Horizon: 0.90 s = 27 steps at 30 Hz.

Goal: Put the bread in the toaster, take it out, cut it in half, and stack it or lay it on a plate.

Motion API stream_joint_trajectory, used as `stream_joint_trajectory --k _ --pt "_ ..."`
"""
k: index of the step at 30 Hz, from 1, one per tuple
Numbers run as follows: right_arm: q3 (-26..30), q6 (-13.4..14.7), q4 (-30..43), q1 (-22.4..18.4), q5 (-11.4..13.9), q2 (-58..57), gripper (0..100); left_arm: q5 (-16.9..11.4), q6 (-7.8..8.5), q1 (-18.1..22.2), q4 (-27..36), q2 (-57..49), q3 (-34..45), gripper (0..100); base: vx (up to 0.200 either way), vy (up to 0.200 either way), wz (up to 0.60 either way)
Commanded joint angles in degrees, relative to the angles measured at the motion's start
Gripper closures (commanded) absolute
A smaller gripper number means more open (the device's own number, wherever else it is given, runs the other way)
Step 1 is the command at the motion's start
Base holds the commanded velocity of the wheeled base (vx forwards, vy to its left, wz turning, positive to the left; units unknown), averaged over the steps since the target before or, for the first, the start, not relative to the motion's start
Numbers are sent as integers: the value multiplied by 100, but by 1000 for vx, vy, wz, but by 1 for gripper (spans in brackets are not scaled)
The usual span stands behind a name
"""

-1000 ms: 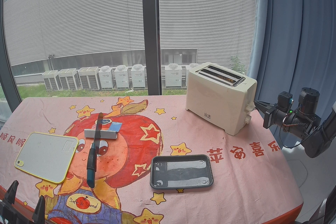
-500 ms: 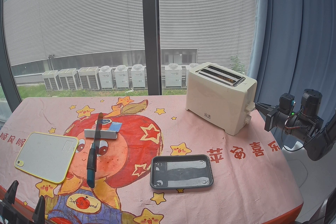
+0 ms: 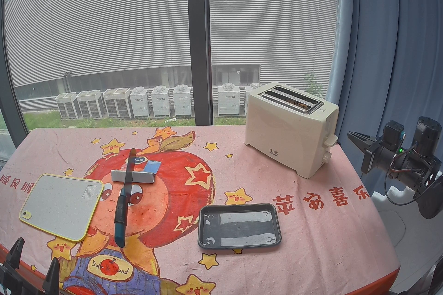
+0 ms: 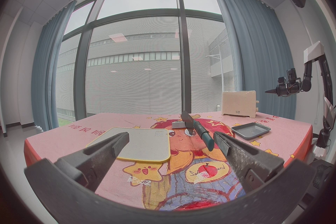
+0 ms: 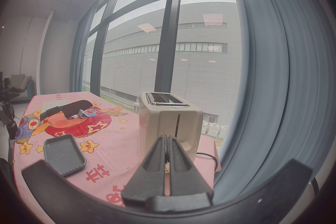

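The cream toaster (image 3: 290, 127) stands at the table's back right, and a brownish strip shows in its far slot; I cannot tell whether that is bread. My right gripper (image 3: 350, 134) hovers shut and empty just right of the toaster's lever side, off the table edge; the right wrist view has its fingers (image 5: 167, 151) pressed together in front of the toaster (image 5: 170, 119). A dark plate (image 3: 239, 226) lies front centre. My left gripper (image 3: 33, 263) waits open at the front left corner, with the left wrist view showing it (image 4: 168, 146) facing the cutting board (image 4: 140, 144).
A knife (image 3: 122, 199) with a dark handle rests across a small white block (image 3: 134, 176) left of centre. A white cutting board (image 3: 60, 204) with a yellow rim lies at the left. A blue curtain (image 3: 392, 33) hangs close behind my right arm.
My right gripper has drawn back to the right, away from the toaster's lever side. Nothing on the table has moved, and the left gripper is unchanged.
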Motion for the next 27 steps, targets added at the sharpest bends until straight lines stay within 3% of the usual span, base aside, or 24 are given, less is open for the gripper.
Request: stream_joint_trajectory --k 1,27 --pt "37 -2 -1 -4 -3 -273 100 0 -1 3 0 -40 92 0 0 0 0" --pt "335 -274 -1 14 67 -221 100 0 -1 3 0 -40 92 0 0 0 0"
